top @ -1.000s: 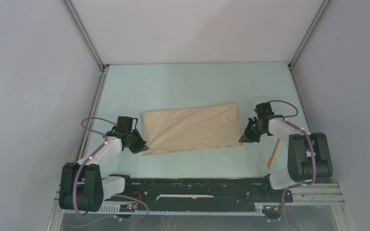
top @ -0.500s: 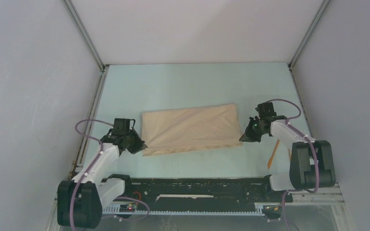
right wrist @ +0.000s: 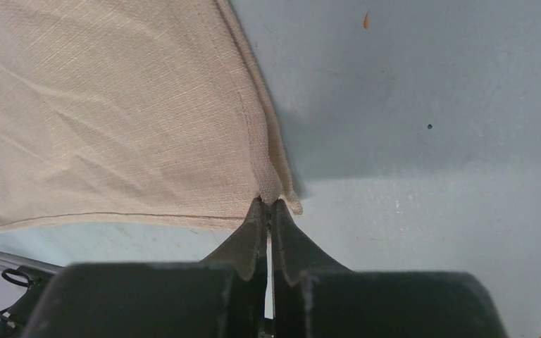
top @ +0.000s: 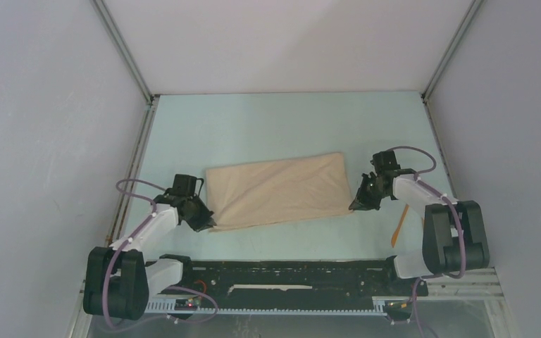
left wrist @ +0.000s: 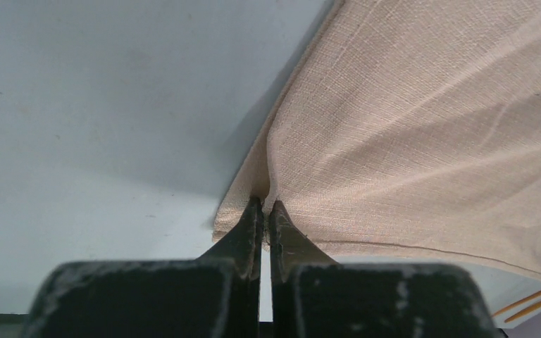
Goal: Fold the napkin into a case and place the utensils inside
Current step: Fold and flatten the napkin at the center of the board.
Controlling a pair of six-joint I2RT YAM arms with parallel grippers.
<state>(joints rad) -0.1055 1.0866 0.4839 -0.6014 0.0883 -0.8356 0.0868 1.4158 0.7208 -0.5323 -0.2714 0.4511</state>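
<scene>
Coarse-woven beige napkin [top: 277, 189] (creased rectangle)

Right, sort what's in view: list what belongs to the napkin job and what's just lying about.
Job:
napkin, pinched at its near corners by the left gripper and right gripper
utensils, lying on the table to its right

Lying about:
orange fleck
dark speck

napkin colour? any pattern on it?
Plain beige-tan napkin, no print, just the woven texture and soft creases. Clearest in the left wrist view.
</scene>
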